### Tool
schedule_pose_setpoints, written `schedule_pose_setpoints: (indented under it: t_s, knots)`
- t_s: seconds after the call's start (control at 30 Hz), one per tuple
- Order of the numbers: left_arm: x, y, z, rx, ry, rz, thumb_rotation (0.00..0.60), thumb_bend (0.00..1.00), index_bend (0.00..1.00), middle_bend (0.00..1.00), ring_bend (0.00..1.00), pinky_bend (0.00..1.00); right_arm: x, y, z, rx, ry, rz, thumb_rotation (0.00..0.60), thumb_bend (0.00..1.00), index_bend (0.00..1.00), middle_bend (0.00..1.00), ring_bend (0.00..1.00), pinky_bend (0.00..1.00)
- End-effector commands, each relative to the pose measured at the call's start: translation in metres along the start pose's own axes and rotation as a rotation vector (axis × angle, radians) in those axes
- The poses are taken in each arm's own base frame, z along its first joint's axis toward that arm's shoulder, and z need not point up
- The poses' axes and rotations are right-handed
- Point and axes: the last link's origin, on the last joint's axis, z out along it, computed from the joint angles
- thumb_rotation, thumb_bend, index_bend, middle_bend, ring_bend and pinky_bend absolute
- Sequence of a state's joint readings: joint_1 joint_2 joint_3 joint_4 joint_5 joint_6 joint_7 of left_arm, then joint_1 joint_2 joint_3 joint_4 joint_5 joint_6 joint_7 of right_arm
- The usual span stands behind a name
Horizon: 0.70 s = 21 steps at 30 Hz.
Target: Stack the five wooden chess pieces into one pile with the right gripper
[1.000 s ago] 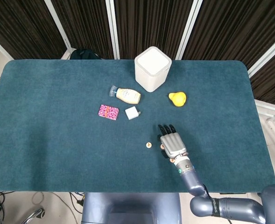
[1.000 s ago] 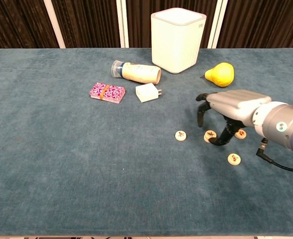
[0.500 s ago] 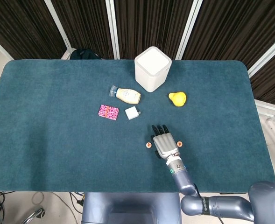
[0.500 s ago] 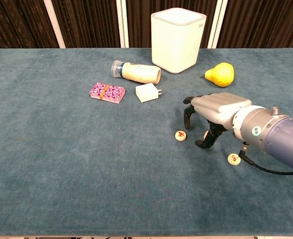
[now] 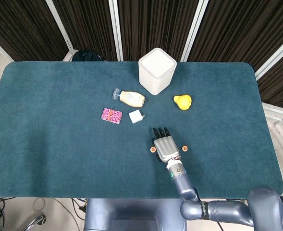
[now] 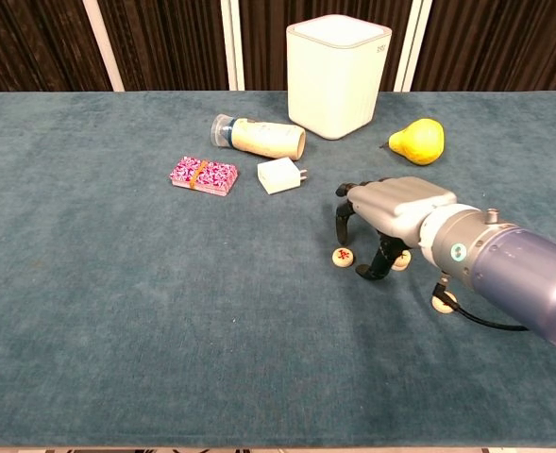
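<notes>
Chess pieces (image 6: pixel 343 256) are thin flat wooden discs lying loose on the teal surface (image 6: pixel 117 311), one just left of the right hand (image 6: pixel 391 212), another tucked under it, one more by the wrist. Probably light, stiff and a bit slick, so I'd pinch one by its rim. The hand hovers palm down with fingers curled toward the felt, holding nothing I can see. Left hand isn't visible.
</notes>
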<state>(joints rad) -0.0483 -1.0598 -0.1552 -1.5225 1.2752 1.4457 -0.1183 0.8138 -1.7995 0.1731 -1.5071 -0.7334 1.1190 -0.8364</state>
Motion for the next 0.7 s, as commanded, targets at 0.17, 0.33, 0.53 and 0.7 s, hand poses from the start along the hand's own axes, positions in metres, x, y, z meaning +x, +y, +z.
schedule_pose_setpoints:
  t_s: [0.17, 0.33, 0.53, 0.7]
  knots:
    - [0.0, 0.0, 0.0, 0.0, 0.0, 0.0, 0.6, 0.15, 0.05, 0.0, 0.0, 0.09, 0.0, -0.004, 0.001, 0.007, -0.001, 0.001, 0.6, 0.39, 0.42, 0.0, 0.0, 0.0]
    - [0.0, 0.0, 0.0, 0.0, 0.001, 0.0, 0.6, 0.15, 0.05, 0.0, 0.0, 0.09, -0.002, -0.009, 0.003, 0.013, -0.003, -0.002, 0.6, 0.39, 0.43, 0.0, 0.0, 0.0]
    - [0.001, -0.001, 0.0, 0.003, 0.003, -0.002, 0.6, 0.15, 0.05, 0.0, 0.0, 0.09, -0.002, -0.014, 0.006, 0.014, 0.003, -0.003, 0.6, 0.39, 0.44, 0.0, 0.0, 0.0]
    - [0.001, -0.001, 0.001, 0.003, 0.003, -0.001, 0.6, 0.15, 0.05, 0.0, 0.0, 0.09, -0.003, -0.014, 0.008, 0.008, 0.002, -0.007, 0.6, 0.39, 0.45, 0.0, 0.0, 0.0]
